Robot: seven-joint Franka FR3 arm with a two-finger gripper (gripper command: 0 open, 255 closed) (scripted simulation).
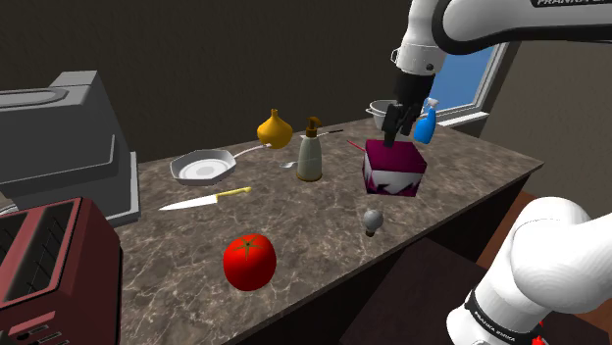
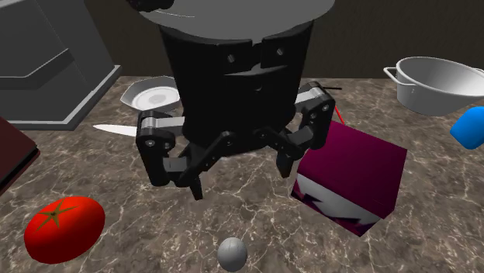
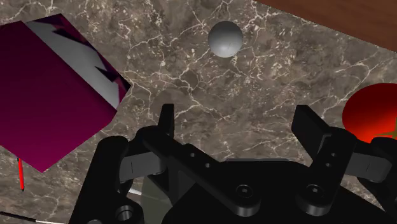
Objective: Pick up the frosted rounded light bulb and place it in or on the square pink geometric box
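Observation:
The light bulb [image 1: 373, 221] [image 2: 232, 253] [image 3: 224, 38] is a small grey rounded thing lying on the dark marble counter [image 1: 314, 245] near its front edge. The box [image 1: 394, 168] [image 2: 350, 180] [image 3: 51, 95] is a magenta cube with a white jagged pattern, standing just behind the bulb in the shoulder view. My gripper [image 1: 396, 129] [image 2: 242, 178] [image 3: 237, 122] hangs open above the counter beside the box, well above the bulb. Nothing is between its fingers [image 3: 167, 121].
A red tomato [image 1: 249, 262] [image 2: 64, 227] [image 3: 372, 114] lies toward the shoulder view's left of the bulb. Further back are a knife [image 1: 204, 200], a white frying pan, a soap bottle [image 1: 310, 152], a yellow gourd [image 1: 275, 129], a pot [image 2: 434, 84] and a blue bottle [image 1: 426, 125]. A red toaster [image 1: 39, 265] stands far left.

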